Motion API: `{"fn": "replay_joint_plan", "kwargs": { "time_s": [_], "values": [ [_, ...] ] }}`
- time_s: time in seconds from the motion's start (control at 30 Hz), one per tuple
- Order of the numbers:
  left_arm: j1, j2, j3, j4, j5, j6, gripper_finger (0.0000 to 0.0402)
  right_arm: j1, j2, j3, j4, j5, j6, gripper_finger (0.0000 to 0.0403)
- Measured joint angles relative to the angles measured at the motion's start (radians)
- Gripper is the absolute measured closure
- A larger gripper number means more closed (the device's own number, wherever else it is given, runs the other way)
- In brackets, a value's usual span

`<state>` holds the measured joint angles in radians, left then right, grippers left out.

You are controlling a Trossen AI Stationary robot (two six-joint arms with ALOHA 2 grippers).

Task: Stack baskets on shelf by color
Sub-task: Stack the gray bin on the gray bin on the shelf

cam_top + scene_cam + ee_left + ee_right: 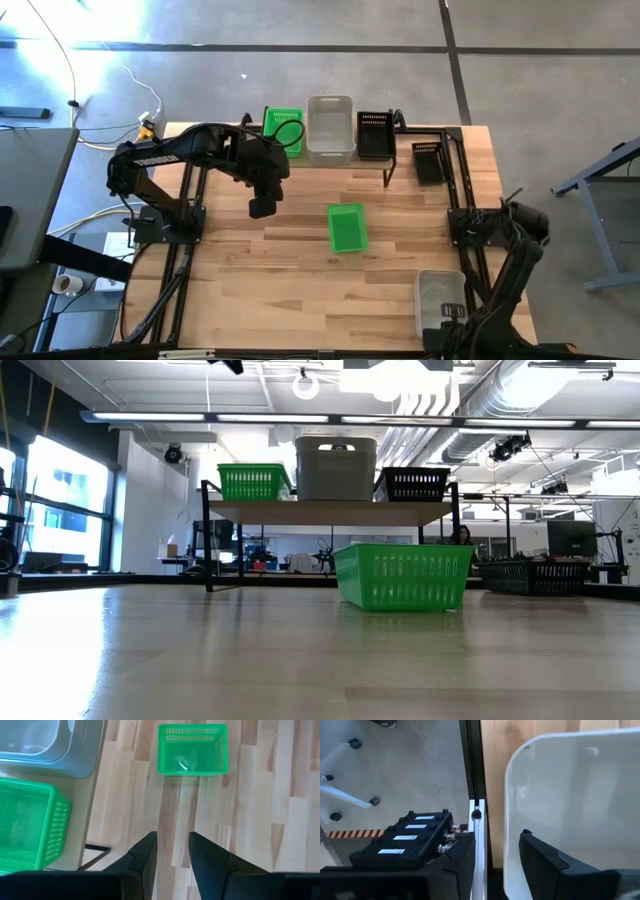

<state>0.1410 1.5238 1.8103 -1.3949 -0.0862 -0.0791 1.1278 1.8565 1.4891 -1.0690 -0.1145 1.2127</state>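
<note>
Left gripper (262,207): hovered with fingers slightly parted and empty, left of the loose green basket (347,227); a skewed descent risked shoving it.
Shelf (384,160): carried green, whitish-grey and black baskets; a careless placement might have toppled them.
Right gripper (492,852): jaws partly open, one finger inside the translucent basket (441,299); closing could have tipped it.

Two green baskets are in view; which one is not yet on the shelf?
The green basket lying alone mid-table, in front of the shelf. The other green basket already sits on the shelf's left end beside the whitish basket.
</note>
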Motion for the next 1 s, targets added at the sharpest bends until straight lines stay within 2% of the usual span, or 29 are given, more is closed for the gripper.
{"fn": "replay_joint_plan", "kwargs": {
  "time_s": [0.77,0.87,1.0],
  "values": [
    [0.000,0.000,0.000,0.000,-0.003,-0.041,0.0300,-0.001,0.208,0.000,-0.002,-0.036,0.019,0.0268],
    [0.000,0.000,0.000,0.000,-0.003,-0.049,0.0300,-0.001,0.218,0.000,-0.001,-0.049,0.019,0.0296],
    [0.000,0.000,0.000,0.000,-0.003,-0.049,0.0300,-0.001,0.217,0.000,0.004,-0.055,0.019,0.0376]
  ]
}}
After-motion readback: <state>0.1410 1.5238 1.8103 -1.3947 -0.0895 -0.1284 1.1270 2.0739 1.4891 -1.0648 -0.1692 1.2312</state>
